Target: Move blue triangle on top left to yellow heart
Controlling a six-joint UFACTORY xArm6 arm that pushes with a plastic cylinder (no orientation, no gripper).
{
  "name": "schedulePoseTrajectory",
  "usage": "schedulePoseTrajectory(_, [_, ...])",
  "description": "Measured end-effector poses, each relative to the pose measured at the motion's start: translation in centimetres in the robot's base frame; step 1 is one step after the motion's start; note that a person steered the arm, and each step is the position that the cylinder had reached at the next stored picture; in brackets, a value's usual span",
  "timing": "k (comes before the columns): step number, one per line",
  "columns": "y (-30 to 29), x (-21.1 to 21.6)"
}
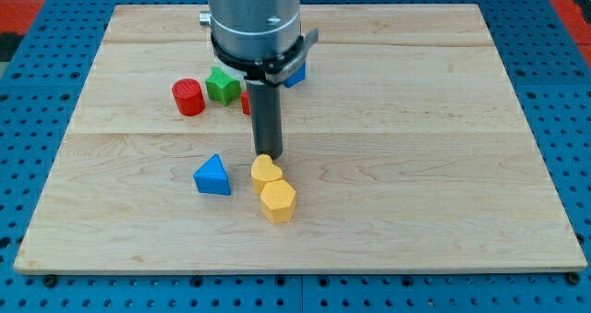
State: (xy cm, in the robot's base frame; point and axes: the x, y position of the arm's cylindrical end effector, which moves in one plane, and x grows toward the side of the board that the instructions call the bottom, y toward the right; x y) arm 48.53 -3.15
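The blue triangle point(213, 175) lies left of the board's middle, a short gap to the left of the yellow heart point(266, 170). A yellow hexagon point(277, 201) touches the heart's lower right side. My tip point(269, 155) stands just above the heart's top edge, close to or touching it, and to the upper right of the blue triangle.
A red cylinder point(187, 97) and a green star-like block point(223, 85) sit at the upper left. A red block point(247, 102) and a blue block point(295, 73) are partly hidden behind the arm. The wooden board point(443, 147) lies on a blue pegboard.
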Motion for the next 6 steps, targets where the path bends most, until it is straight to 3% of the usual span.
schedulePoseTrajectory(1, [1.3, 3.4])
schedulePoseTrajectory(3, [1.8, -1.9])
schedulePoseTrajectory(4, [-6.4, -2.0])
schedulePoseTrajectory(6, [-8.3, 2.0])
